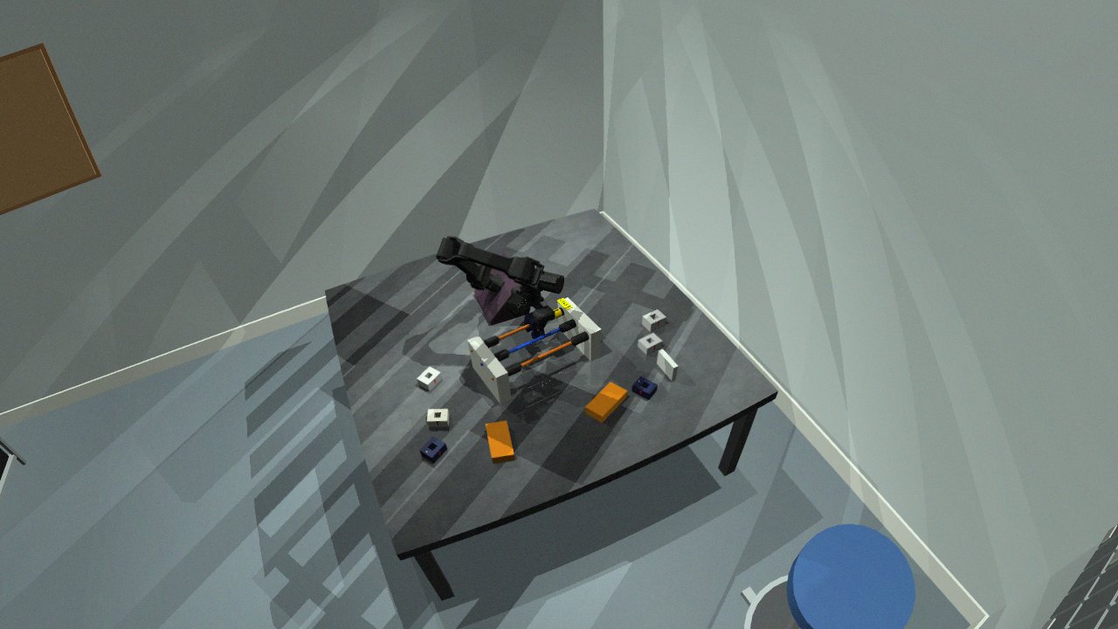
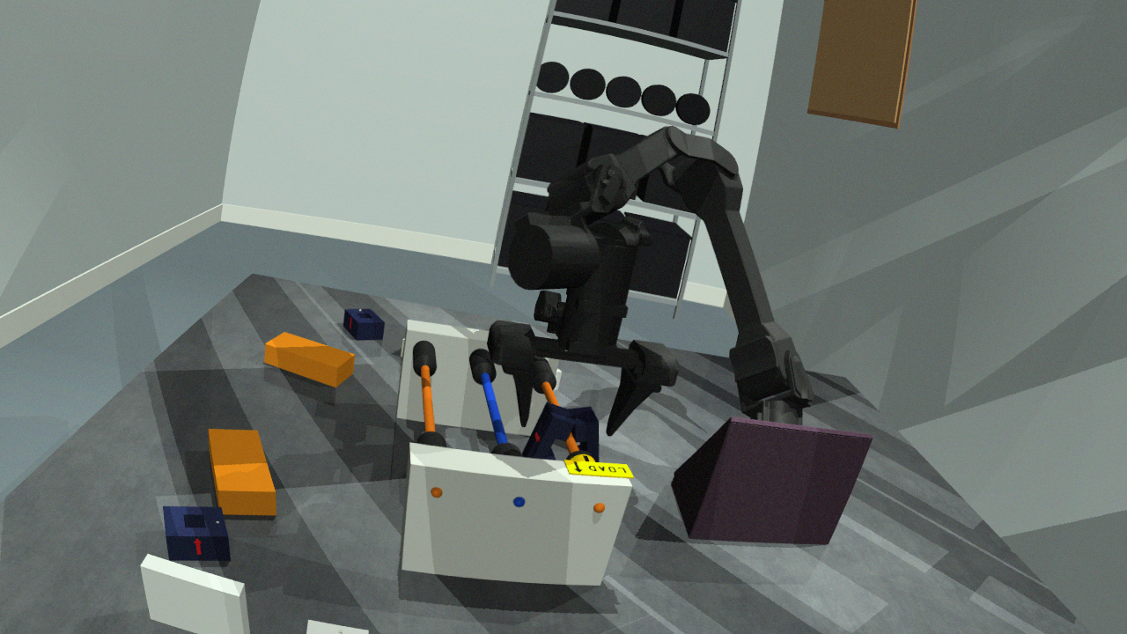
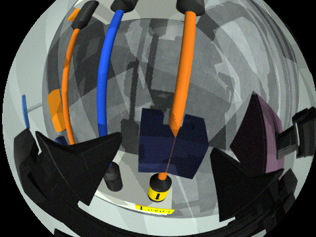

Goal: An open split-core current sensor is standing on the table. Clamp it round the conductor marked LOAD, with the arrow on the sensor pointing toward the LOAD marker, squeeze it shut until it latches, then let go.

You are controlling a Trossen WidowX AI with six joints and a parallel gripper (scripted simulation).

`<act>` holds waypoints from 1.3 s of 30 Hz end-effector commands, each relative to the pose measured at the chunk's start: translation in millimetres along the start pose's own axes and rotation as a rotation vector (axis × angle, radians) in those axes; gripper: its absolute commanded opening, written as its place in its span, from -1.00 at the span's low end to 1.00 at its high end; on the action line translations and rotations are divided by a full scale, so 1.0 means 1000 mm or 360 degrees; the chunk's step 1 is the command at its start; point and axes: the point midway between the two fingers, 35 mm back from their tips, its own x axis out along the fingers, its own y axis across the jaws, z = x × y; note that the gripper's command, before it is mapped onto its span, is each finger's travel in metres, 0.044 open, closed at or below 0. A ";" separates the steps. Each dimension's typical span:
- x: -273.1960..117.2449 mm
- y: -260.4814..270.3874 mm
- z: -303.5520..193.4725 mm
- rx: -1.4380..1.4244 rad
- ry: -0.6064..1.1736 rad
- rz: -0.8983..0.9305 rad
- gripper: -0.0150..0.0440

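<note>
The navy split-core sensor [image 2: 586, 422] [image 3: 155, 151] straddles the outer orange conductor [image 2: 549, 395] [image 3: 184, 66], near its end with the yellow LOAD marker [image 1: 564, 302] [image 2: 618, 470] [image 3: 155, 209]. Its two halves splay apart below the conductor in the exterior view; a thin orange line shows along the seam in the wrist view. A small red arrow [image 2: 538, 437] is on its side; its direction is too small to read. My gripper [image 2: 567, 430] [image 3: 168, 146] is wide open, one finger on each side of the sensor, with visible gaps to it.
A blue conductor [image 2: 492, 401] [image 3: 102, 79] and another orange one [image 2: 428, 398] [image 3: 66, 72] run alongside, between white end blocks [image 1: 488, 371] [image 2: 504, 535]. A purple wedge [image 2: 772, 489] [image 3: 273, 141] stands beside the rack. Orange blocks [image 1: 499, 441] [image 1: 606, 401] and small white and navy pieces lie around.
</note>
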 end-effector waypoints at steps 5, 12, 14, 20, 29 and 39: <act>0.015 -0.002 0.000 -0.0016 -0.0013 -0.0006 1.00; 0.026 -0.002 0.000 -0.0016 -0.0013 -0.0006 1.00; 0.029 -0.002 0.000 -0.0016 -0.0013 -0.0006 1.00; 0.039 -0.002 0.001 -0.0015 -0.0014 -0.0006 1.00; 0.038 -0.001 0.001 0.0003 -0.0003 0.0003 0.91; 0.038 -0.001 0.001 0.0003 -0.0003 0.0003 0.68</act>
